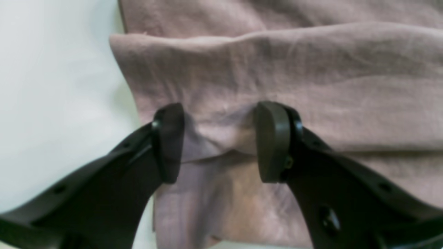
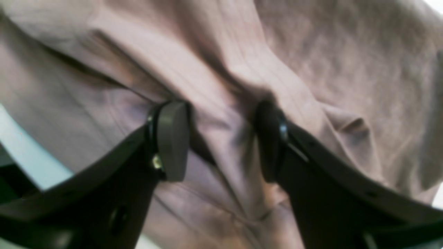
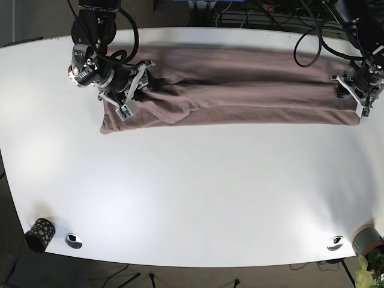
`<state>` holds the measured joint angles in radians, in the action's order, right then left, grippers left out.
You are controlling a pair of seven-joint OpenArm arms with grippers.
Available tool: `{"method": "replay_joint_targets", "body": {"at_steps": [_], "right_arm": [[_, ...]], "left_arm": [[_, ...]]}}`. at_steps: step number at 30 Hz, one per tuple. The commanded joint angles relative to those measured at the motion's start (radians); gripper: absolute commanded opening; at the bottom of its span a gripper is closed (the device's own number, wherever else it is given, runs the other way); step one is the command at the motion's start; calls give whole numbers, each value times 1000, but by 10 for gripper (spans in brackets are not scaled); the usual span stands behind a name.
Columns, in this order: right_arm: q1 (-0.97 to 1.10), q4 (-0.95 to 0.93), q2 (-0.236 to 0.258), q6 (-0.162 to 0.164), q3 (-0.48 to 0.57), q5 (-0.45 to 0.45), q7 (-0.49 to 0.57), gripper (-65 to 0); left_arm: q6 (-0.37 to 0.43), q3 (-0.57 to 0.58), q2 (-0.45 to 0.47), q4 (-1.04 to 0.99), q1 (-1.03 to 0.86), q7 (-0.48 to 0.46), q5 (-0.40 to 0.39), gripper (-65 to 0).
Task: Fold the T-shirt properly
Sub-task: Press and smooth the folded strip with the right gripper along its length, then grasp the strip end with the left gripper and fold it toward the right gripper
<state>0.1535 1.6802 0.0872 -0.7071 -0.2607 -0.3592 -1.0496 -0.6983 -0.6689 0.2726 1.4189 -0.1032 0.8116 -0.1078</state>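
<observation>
The mauve T-shirt [image 3: 240,90] lies as a long, folded strip across the far half of the white table [image 3: 192,198]. At the strip's right end my left gripper [image 3: 359,91] stands over the cloth. In the left wrist view it [image 1: 219,138] is open, with a small pucker of T-shirt [image 1: 277,69] between the fingers near a folded edge. At the strip's left end my right gripper [image 3: 135,84] sits on bunched fabric. Seen from the right wrist, the gripper [image 2: 221,138] has closed on a raised ridge of T-shirt [image 2: 328,52].
A black dotted cup [image 3: 39,234] and a metal disc [image 3: 74,240] sit at the near left corner. A second disc [image 3: 335,242], a grey cup [image 3: 367,239] and a plant [image 3: 367,273] are at the near right. Cables [image 3: 258,15] run behind the table.
</observation>
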Motion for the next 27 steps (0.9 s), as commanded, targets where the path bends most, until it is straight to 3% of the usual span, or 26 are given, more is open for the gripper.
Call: {"method": "replay_joint_targets", "body": {"at_steps": [1,10,13,17,23,27], "right_arm": [[-47,-55,27,9,-4,35,-11,-352],[-283,-271,102,9,-4,30,58,-352],[-325,-280,112,9,1,25,48,-352],[-340,-262,110,9,1,29,38,-352],[-323,-240,104,9,1,25,38,-354],[-311,-239,102,9,-2,25,38,-355]], "left_arm": [[0,27,7,-45,41,9,29,-342],[0,79,0,-186,217,1,21,-339],[0,59,-9,-172,264,62,20,-338],[0,-48,-17,-114,300,170,20,-331],[0,-171,-12,-86,319,256,-74,-201],[0,-199,9,-106,291,256,-94,-187]]}}
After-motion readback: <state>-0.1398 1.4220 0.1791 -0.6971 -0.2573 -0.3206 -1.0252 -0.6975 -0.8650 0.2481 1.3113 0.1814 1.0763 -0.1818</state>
